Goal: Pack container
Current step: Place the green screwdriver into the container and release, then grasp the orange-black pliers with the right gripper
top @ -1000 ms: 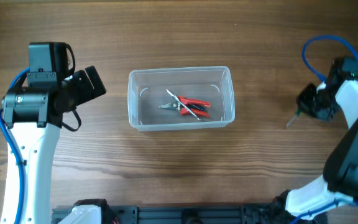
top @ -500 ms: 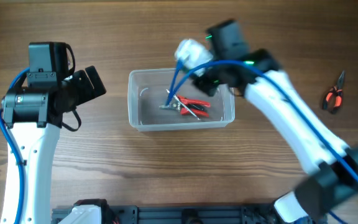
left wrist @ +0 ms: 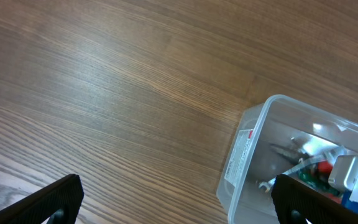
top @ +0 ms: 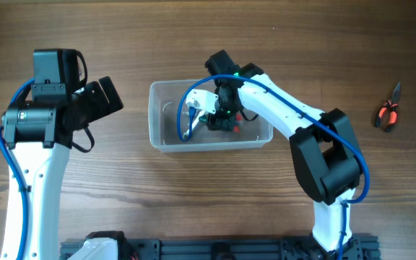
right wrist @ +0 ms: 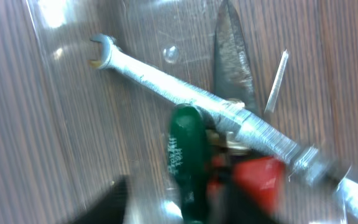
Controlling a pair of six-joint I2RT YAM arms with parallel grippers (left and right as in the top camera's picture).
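The clear container (top: 154, 115) stands mid-table; its corner with a white label also shows in the left wrist view (left wrist: 246, 163). Inside it lie a silver wrench (right wrist: 166, 84), red-handled pliers (right wrist: 261, 182) and a green-handled screwdriver (right wrist: 182, 155). My right gripper (top: 219, 118) reaches down into the container. Its blurred jaws (right wrist: 173, 210) stand apart around the green handle, and a gap shows between the handle and the left finger (right wrist: 107, 202). My left gripper (top: 107, 97) hangs open to the left of the container, holding nothing (left wrist: 179, 200).
Small orange-handled pliers (top: 388, 113) lie on the wooden table at the far right. A blue cable (top: 190, 108) loops from the right arm over the container. The arm bases stand along the table's front edge.
The right arm swung from the far right of the table to the container and lowered into it. Its jaws parted around the green-handled screwdriver. The left arm stayed still.
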